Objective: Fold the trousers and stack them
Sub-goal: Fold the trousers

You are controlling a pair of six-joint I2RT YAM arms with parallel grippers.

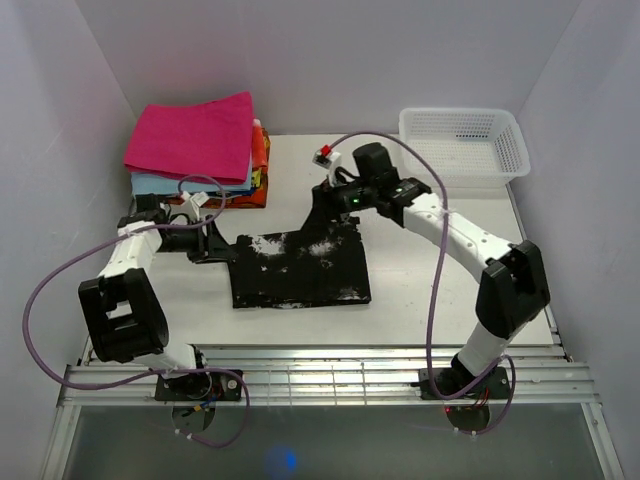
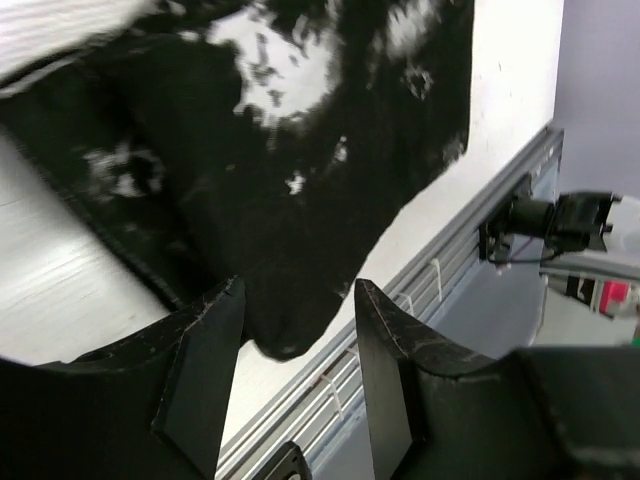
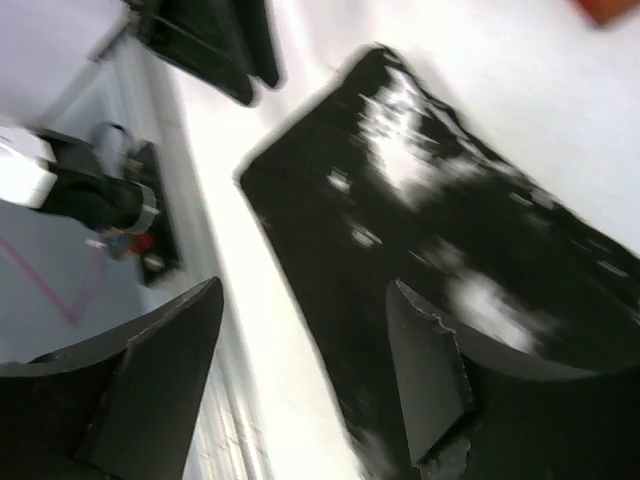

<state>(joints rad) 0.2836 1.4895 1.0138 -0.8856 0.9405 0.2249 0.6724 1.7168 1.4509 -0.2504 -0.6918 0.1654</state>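
Note:
The trousers (image 1: 300,266), black with white splotches, lie folded into a flat rectangle in the middle of the table. My left gripper (image 1: 214,243) is at their left edge. In the left wrist view it (image 2: 300,290) is open, and a rounded corner of the trousers (image 2: 290,335) lies just beyond the gap, with neither finger touching it. My right gripper (image 1: 335,200) hovers over the far right corner. In the blurred right wrist view it (image 3: 305,290) stands open above the trousers (image 3: 440,220) and the bare table, holding nothing.
A magenta-pink folded cloth (image 1: 192,135) tops a stack of light-blue (image 1: 158,185) and orange (image 1: 260,158) cloths at the back left. A white basket (image 1: 465,140) stands at the back right. A metal rail (image 1: 330,375) runs along the near edge.

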